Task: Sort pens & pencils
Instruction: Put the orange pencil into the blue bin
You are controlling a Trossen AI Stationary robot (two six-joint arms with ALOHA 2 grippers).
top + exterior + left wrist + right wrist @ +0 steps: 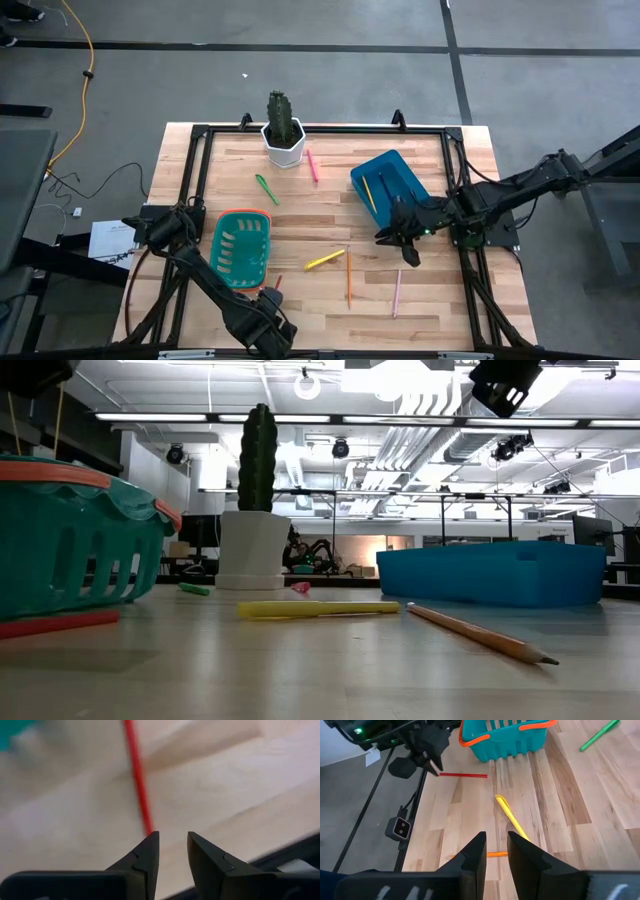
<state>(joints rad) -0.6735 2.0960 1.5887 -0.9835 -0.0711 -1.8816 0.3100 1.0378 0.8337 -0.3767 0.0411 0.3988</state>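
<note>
**Left hand** (170,852): mine, at the near edge of the table (430,300), just near of the teal basket (241,248). Fingers stand slightly apart with bare wood between them; grasping nothing. The red pencil (137,775) lies just ahead of the fingertips, apart from them, one end pointing toward the basket.

**Right hand** (495,851): mine, hanging over the right part of the table, just near of the blue bin (390,183). Fingers a narrow gap apart, empty.

**Pens, three:**
- yellow pen (324,260), mid-table, between the two hands;
- green pen (266,188), far of the basket;
- pink pen (312,165), beside the white cactus pot (284,143).

**Pencils still loose:**
- orange pencil (348,277), just right of the yellow pen;
- salmon pencil (396,291), near right.

One yellowish stick already lies inside the blue bin.

**Handling notes, my judgement:** all items light, stiff, round and likely to roll on smooth wood. The pencils are very thin and lie flat, so the fingertips must come down almost to the table and close across the shaft near its middle, to stop it swinging. The pens are thicker and easier to pinch, though slick plastic may slip. The sharpened tips are the only fragile part.
</note>
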